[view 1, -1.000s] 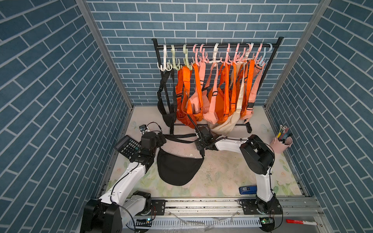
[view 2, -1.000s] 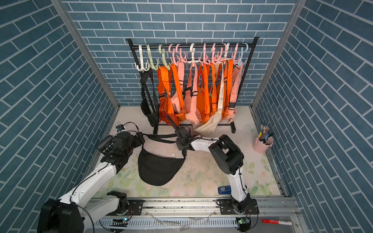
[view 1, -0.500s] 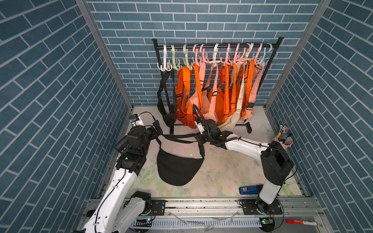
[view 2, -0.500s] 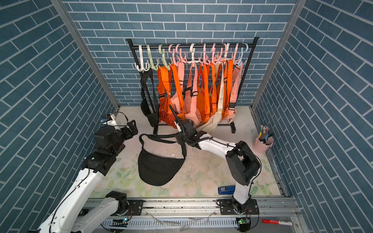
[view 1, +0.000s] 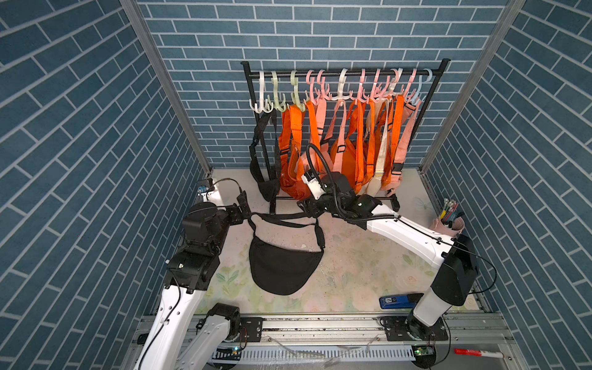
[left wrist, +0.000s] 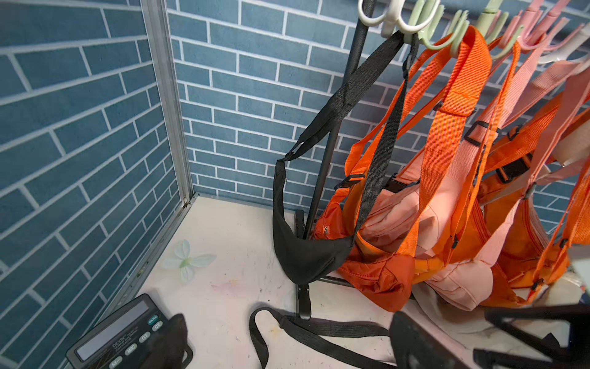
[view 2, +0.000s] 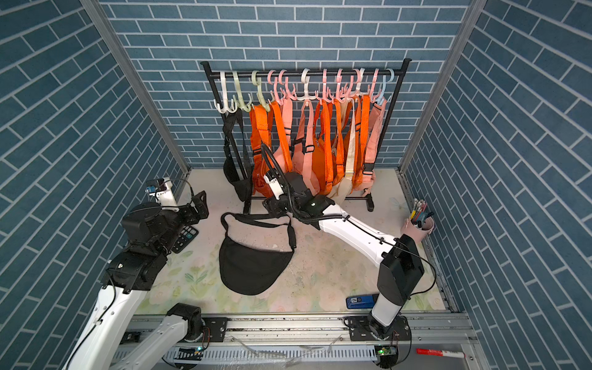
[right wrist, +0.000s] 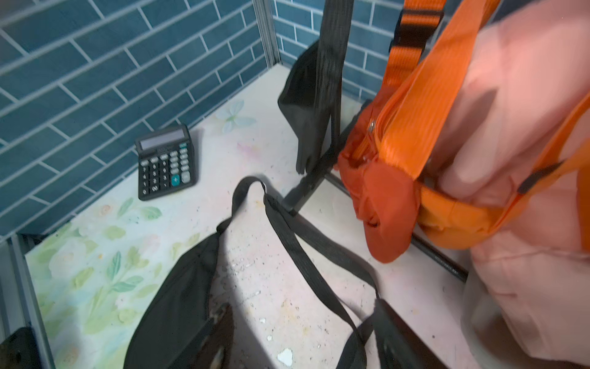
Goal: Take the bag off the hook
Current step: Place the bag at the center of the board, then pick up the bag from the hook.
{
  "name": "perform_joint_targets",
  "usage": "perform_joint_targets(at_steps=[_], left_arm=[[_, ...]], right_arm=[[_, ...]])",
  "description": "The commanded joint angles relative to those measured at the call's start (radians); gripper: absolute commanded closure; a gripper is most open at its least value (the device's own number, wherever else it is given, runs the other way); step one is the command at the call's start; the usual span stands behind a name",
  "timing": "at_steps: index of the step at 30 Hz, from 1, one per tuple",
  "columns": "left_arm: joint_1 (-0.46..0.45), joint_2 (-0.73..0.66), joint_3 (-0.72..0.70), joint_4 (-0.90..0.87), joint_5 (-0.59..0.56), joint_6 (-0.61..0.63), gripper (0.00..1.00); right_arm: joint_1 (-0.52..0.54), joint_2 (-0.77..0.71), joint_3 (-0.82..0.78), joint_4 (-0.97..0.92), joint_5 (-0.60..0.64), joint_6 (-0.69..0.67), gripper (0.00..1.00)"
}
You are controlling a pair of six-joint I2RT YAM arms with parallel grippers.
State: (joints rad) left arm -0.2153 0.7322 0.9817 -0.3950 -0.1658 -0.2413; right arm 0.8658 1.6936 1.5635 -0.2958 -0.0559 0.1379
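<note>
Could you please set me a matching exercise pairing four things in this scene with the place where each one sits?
Things:
1. near black bag
2. far black bag
3. calculator
4. pen cup

Places:
a. hangs from the rack
b. lies flat in the middle of the table
c. stands at the table's right edge
d. lies at the table's left edge

Pairs: 1-b, 2-a, 3-d, 4-c.
</note>
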Motion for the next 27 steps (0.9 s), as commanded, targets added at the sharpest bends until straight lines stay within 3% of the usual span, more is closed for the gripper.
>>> perform_joint_targets(at_steps=[1,7,20,27], left_arm=[[0.004,-0.051,-0.076,0.010,0.035,0.070,0.01],[0.004,-0.155,-0.175,0.076,0.014,0.067,0.01],[0.004,-0.173,-0.179,0.042,0.026,0.052,0.01],[0.004,-0.178,-0.176,0.041,0.026,0.058,0.01]], right_arm=[[-0.004,0.070,0.125,-0.072,-0.054,-0.033,0.33],[-0.021,0.233,0.360,-0.111,-0.096,-0.035,0.35],[-0.089,0.612,0.908,-0.184,-0.166,0.016,0.40],[-0.125,0.719,1.031,-0.089,-0.243,0.082,0.40]])
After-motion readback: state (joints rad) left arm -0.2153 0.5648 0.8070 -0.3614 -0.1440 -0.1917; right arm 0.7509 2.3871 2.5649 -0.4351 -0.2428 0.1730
